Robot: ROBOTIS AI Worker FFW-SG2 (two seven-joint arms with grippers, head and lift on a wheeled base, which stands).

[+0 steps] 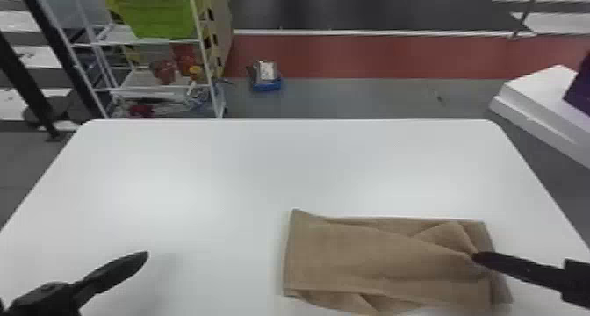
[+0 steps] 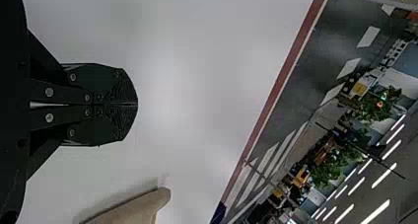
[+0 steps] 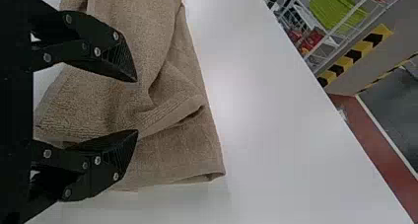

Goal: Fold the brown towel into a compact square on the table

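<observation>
Right gripper is moving over the near right part of the table, its two black fingers standing well apart and gripping nothing, with brown cloth lying beneath them. Left gripper is waiting over the table's near left part, its fingers pressed together, empty. Beyond the table's far left corner, a white wire rack is standing; past its right side, a white block is sitting; and beyond its far edge, a small blue-bottomed package is lying on the floor. None of these is standing in the way of folding. The brown towel is lying on the table's near right part, in a loose, creased oblong, with uneven layers showing along its edges. One raised flap is buckling on top, and that ridge is probably standing in the way of a flat square. Closing there could be risky: the fingers might be catching only the upper layer, so a lift would be peeling it away from the rest. Pulling from one side could also be dragging the whole towel askew, since nothing is pinning its other end.
</observation>
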